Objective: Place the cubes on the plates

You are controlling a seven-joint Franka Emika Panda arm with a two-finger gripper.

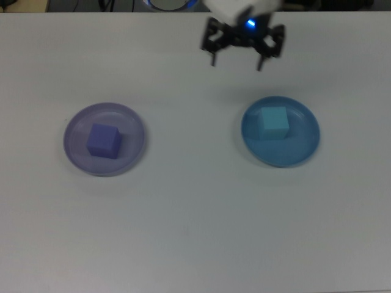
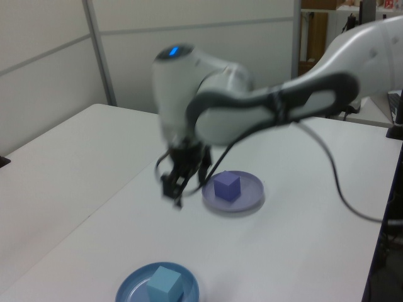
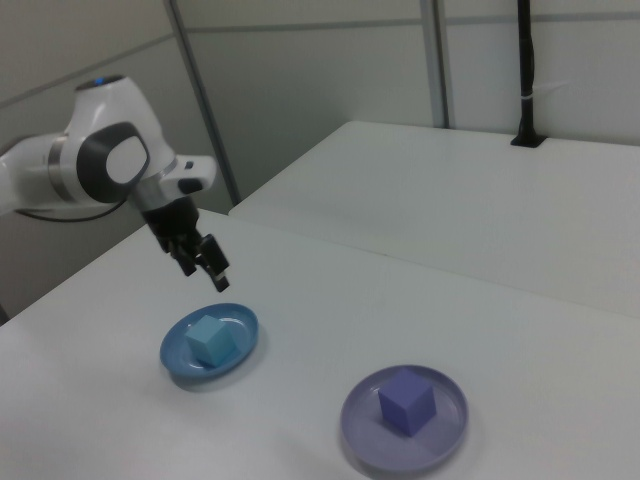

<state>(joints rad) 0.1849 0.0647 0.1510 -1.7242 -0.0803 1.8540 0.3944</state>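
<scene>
— Top view first: what is lying nearest the bottom edge?

— Bare white counter (image 1: 195,232) is filling the near part. Farther up, the lavender plate (image 1: 73,152) is sitting at the top view's left, and the violet-blue cube (image 1: 102,141) is resting flat inside it, about at its middle. At the top view's right, the blue plate (image 1: 287,155) is sitting level with it, well apart, and the turquoise cube (image 1: 274,122) is resting inside it, a little toward the far rim.

— And beyond the plates?

— The gripper (image 1: 243,56) is hanging above the counter near the far edge, between the two plates but closer to the blue one, touching neither. Its jaws are standing spread, with nothing between them. A blue light is glowing on the arm just above.

— Is the right view agreeing?

— Yes. There the lavender plate (image 3: 360,425) with the violet-blue cube (image 3: 406,401) is sitting nearest, the blue plate (image 3: 180,360) with the turquoise cube (image 3: 209,339) is sitting farther back at the right view's left, and the gripper (image 3: 203,262) is hanging beyond that plate, raised off the counter, jaws spread and empty.

— And the left view?

— The order is reversing: the blue plate (image 2: 129,289) with the turquoise cube (image 2: 163,282) is sitting nearest, the lavender plate (image 2: 252,198) with the violet-blue cube (image 2: 227,186) is sitting farther off, and the gripper (image 2: 179,182) is hanging just to the left view's left of that plate, blurred.
</scene>
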